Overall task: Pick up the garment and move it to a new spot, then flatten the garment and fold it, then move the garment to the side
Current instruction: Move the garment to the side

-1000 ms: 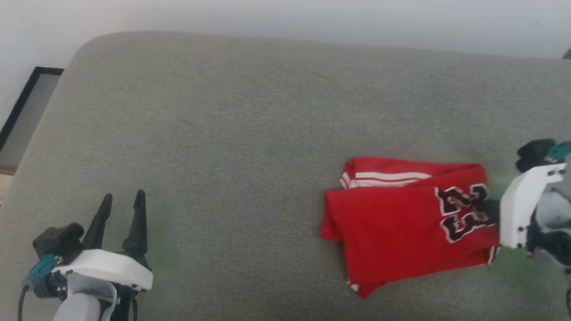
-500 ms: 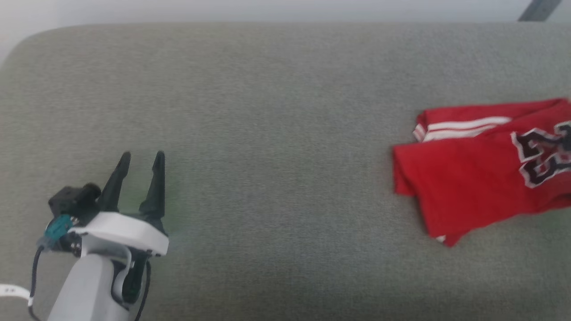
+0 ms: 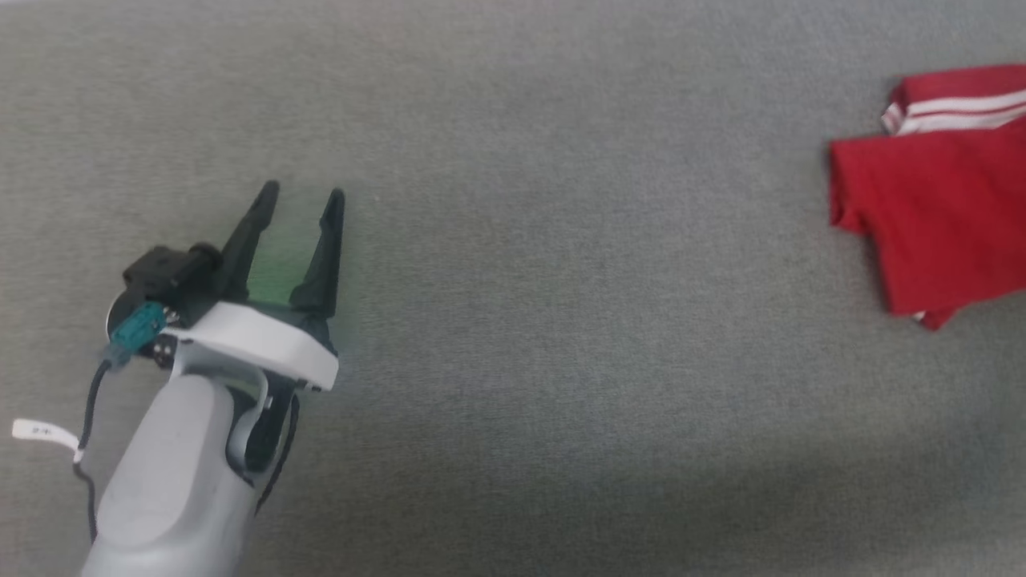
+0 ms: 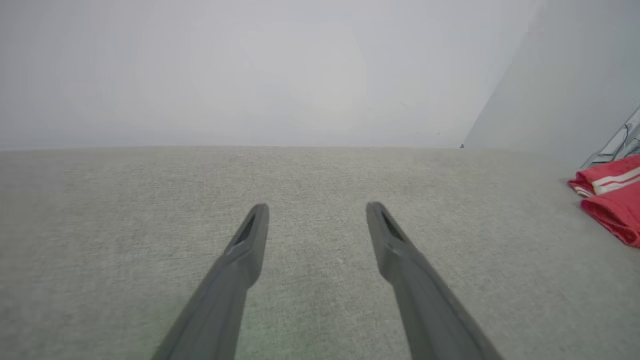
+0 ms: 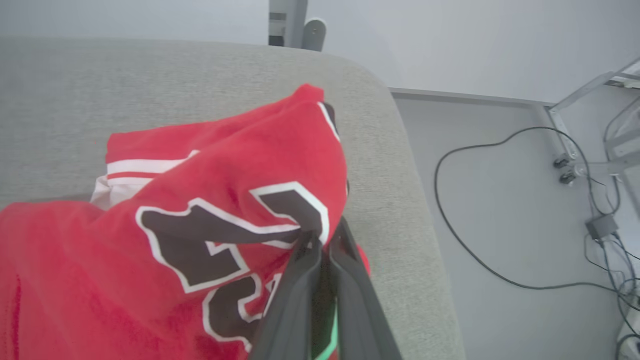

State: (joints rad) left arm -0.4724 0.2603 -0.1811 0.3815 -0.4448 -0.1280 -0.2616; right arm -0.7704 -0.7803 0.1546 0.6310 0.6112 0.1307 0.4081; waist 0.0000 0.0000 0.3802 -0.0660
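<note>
The garment (image 3: 938,200), a folded red jersey with white-striped trim, lies at the right edge of the head view on the grey cushion (image 3: 561,280). In the right wrist view the garment (image 5: 210,190) bunches up, black white-edged numbers showing, and my right gripper (image 5: 320,240) is shut on its edge near the cushion's right end. My left gripper (image 3: 303,194) hovers over bare cushion far to the left, open with nothing between its fingers; in the left wrist view the left gripper (image 4: 316,209) points at empty fabric, the garment (image 4: 612,195) at far right.
The cushion's rounded right edge (image 5: 400,150) drops to a grey floor with a black cable (image 5: 475,225) and metal frame legs (image 5: 575,100). A pale wall (image 4: 250,65) stands behind the cushion.
The head camera has swung left and down, so the garment sits further right and higher in view. The left gripper stays open. The right arm has left the head view.
</note>
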